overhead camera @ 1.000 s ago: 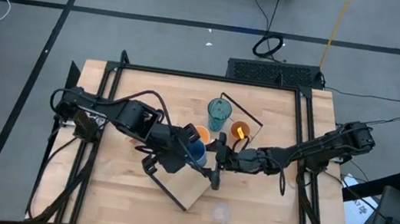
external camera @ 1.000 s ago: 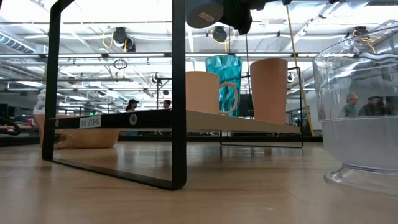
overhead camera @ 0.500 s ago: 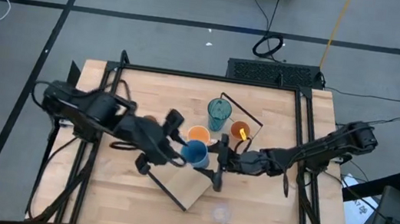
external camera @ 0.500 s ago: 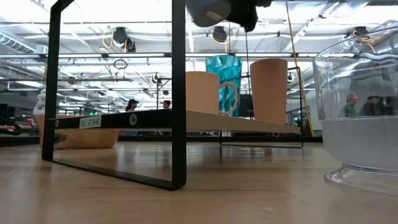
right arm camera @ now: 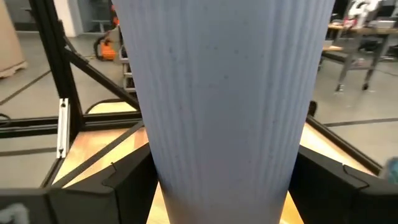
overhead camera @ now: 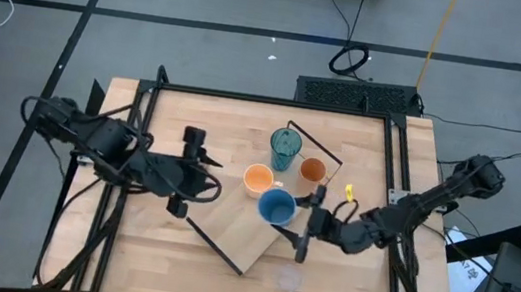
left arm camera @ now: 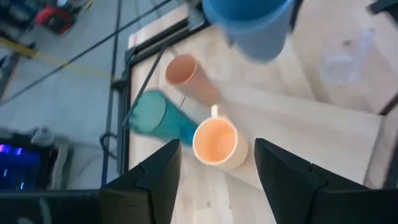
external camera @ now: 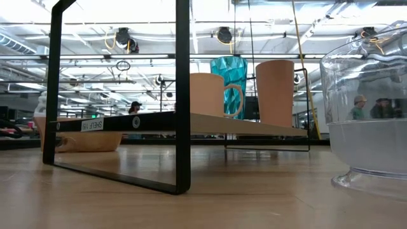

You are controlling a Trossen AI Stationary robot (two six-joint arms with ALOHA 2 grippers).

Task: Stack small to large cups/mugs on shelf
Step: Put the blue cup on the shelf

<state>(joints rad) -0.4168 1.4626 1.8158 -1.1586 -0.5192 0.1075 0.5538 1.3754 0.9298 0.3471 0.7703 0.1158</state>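
Blue cup (overhead camera: 276, 208) is in the air above the shelf (overhead camera: 229, 235), and my right gripper (overhead camera: 306, 229) brackets it: fingers spread wide either side of its ribbed wall, which fills the right wrist view (right arm camera: 224, 93). I can't tell if the pads touch, but it moves with the gripper, so I'd call it gripped.

Left gripper (overhead camera: 183, 172) sits at 9 o'clock of the cups, jaws apart, holding nothing. I judge it's parked clear so the right arm has room.

Row so far runs along the board: teal tumbler (overhead camera: 284, 147) at 12 o'clock, orange cup (overhead camera: 312, 170) just beside it, tan mug (overhead camera: 257, 178) next.

Clear cup (overhead camera: 289, 280) is off the shelf on the table (overhead camera: 144, 262), at 6 o'clock. Probably next to place.
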